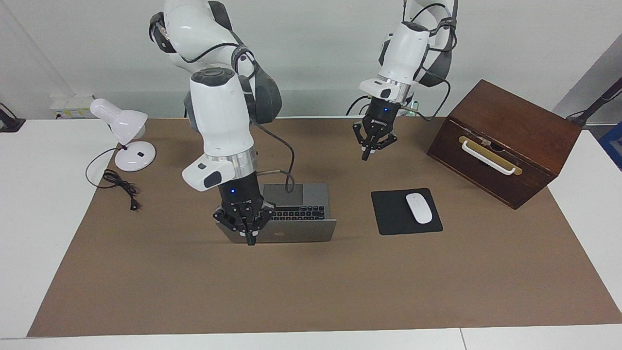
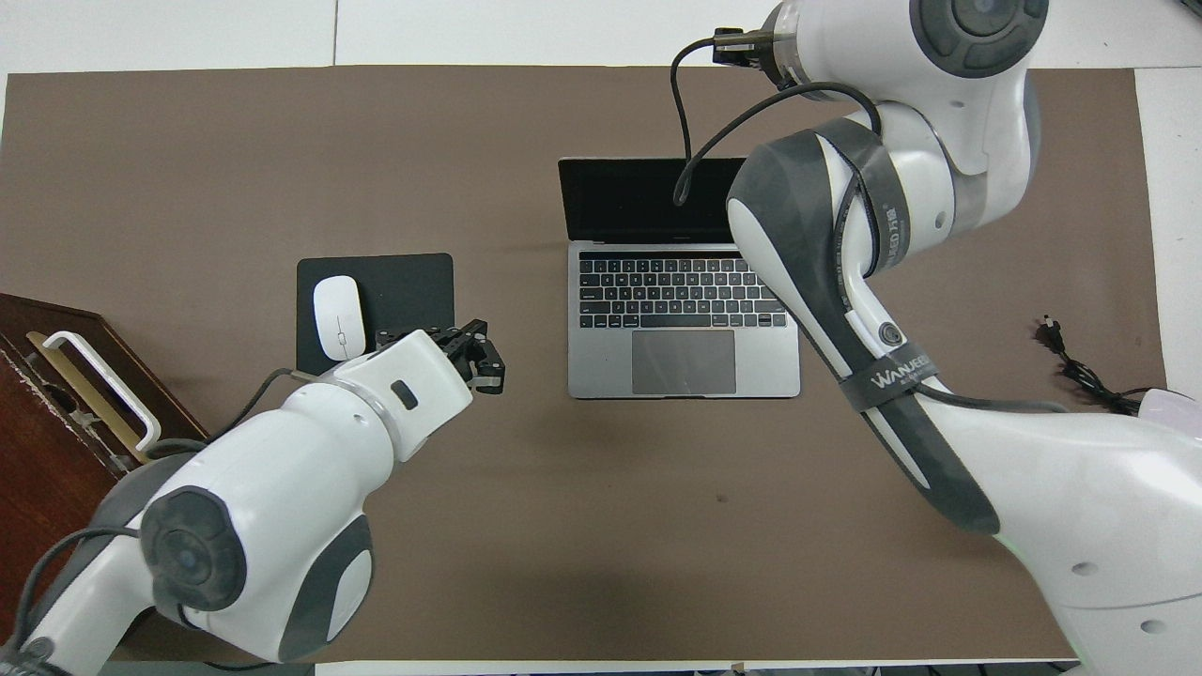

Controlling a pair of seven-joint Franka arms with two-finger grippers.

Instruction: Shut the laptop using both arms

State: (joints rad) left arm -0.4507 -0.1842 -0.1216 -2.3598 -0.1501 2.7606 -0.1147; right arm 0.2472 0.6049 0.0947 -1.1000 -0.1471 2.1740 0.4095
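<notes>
The silver-grey laptop (image 1: pixel 296 228) stands open on the brown mat, its lid raised with the logo side toward the facing camera. The overhead view shows its black keys and trackpad (image 2: pixel 684 361). My right gripper (image 1: pixel 251 238) is held high above the table, beyond the lid, toward the right arm's end, fingers shut. I cannot tell whether it touches the lid. In the overhead view it shows near the top edge. My left gripper (image 1: pixel 367 154) hangs shut and empty over the mat between the laptop and the mouse pad; it also shows in the overhead view (image 2: pixel 484 361).
A black mouse pad (image 1: pixel 388 214) with a white mouse (image 1: pixel 419 208) lies beside the laptop toward the left arm's end. A brown wooden box (image 1: pixel 505 141) with a white handle stands past it. A white desk lamp (image 1: pixel 124 131) and its cable (image 1: pixel 121 187) are at the right arm's end.
</notes>
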